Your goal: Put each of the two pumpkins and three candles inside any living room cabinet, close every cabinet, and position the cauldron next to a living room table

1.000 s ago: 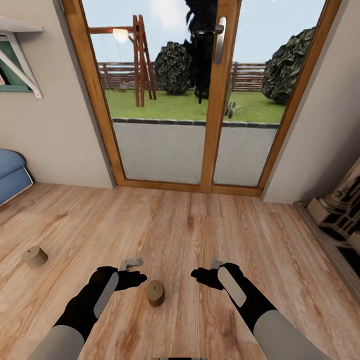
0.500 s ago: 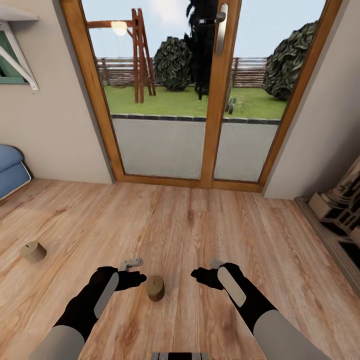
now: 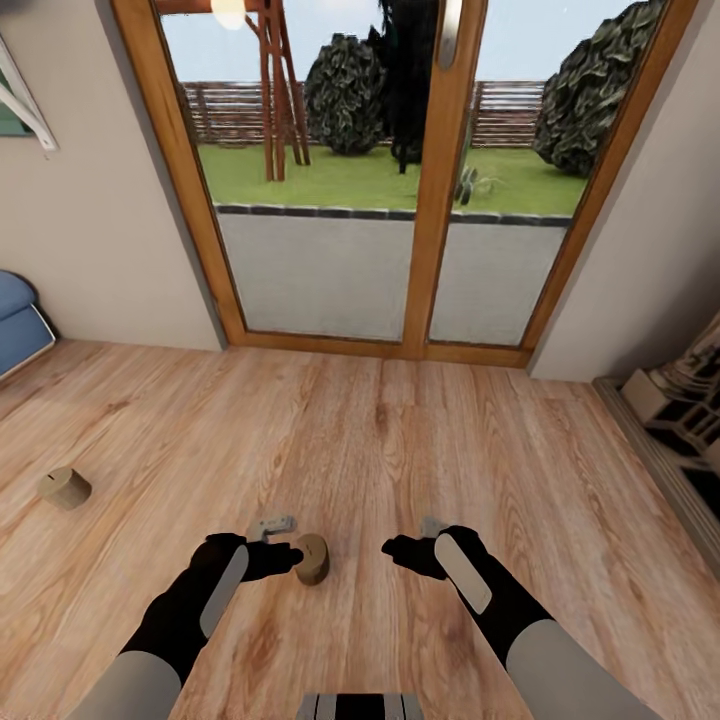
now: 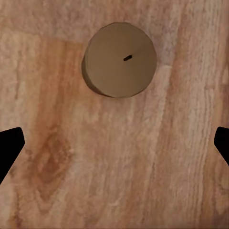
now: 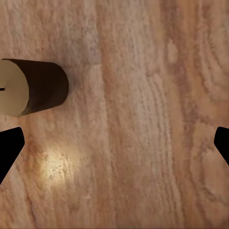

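A short tan candle (image 3: 312, 558) stands upright on the wooden floor between my two hands, just beside the left gripper (image 3: 281, 545). The left wrist view looks straight down on this candle's (image 4: 119, 59) flat top and wick, ahead of the open left gripper (image 4: 114, 148), whose dark fingertips (image 4: 9, 149) sit wide apart. My right gripper (image 3: 412, 540) hovers open to the candle's right, and its wrist view catches the candle (image 5: 33, 87) off to one side of the open gripper (image 5: 114, 148). A second candle (image 3: 66, 488) stands farther left on the floor.
A wood-framed glass double door (image 3: 440, 200) fills the wall ahead. A blue cushion (image 3: 15, 320) lies at the far left, and a stone fireplace stands at the right wall. My base (image 3: 360, 705) shows at the bottom edge.
The whole view has tilted downward and shifted, so the camera moved. The near candle now sits right beside the left gripper instead of below and between the hands. Both grippers stay open.
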Motion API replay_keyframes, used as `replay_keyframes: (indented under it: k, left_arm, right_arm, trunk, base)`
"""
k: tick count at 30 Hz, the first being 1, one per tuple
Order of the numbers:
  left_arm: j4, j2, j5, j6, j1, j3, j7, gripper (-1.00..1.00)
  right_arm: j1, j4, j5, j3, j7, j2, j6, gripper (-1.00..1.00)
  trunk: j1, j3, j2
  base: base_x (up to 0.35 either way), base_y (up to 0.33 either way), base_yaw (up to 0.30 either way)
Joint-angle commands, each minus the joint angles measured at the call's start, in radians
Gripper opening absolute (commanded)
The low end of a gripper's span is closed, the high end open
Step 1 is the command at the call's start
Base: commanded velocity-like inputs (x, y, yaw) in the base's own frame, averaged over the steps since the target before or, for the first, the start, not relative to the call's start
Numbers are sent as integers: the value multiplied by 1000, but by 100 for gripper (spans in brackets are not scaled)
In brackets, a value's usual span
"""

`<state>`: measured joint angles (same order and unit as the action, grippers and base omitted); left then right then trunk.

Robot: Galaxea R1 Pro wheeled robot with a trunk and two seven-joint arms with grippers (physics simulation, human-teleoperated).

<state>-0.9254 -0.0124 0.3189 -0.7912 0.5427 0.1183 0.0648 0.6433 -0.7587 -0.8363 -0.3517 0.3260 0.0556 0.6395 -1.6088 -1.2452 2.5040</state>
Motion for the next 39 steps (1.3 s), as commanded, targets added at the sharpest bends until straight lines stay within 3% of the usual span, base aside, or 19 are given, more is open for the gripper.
replay_keyframes:
  k: [1, 6, 16, 24, 39]
  left_arm:
    - [-1, -1, 8, -3, 0, 1, 7, 100]
    - [-1, -3, 7, -2, 0, 1, 7, 100]
    - [-1, -4, 6, 0, 0, 12, 7, 100]
    - [0, -3, 6, 0, 0, 41, 7, 100]
    - [0, -3, 10, 0, 0, 44, 7, 100]
  right_arm:
    - [0, -1, -11, -3, 10, 0, 0, 100]
    - [0, -1, -10, -3, 10, 0, 0, 100]
    - [0, 0, -6, -3, 10, 1, -2, 100]
    - [0, 1, -6, -3, 10, 1, -3, 100]
    - [0, 2, -3, -4, 10, 3, -3, 100]
  trunk:
    - [0, -5, 1]
    - [-2, -24, 2]
    - [-2, -24, 2]
    - [-2, -24, 2]
    - [-2, -24, 2]
  base:
    - [0, 0, 0]
    - [0, 0, 0]
    - [0, 0, 0]
    - [97, -89, 0]
    - [121, -105, 0]
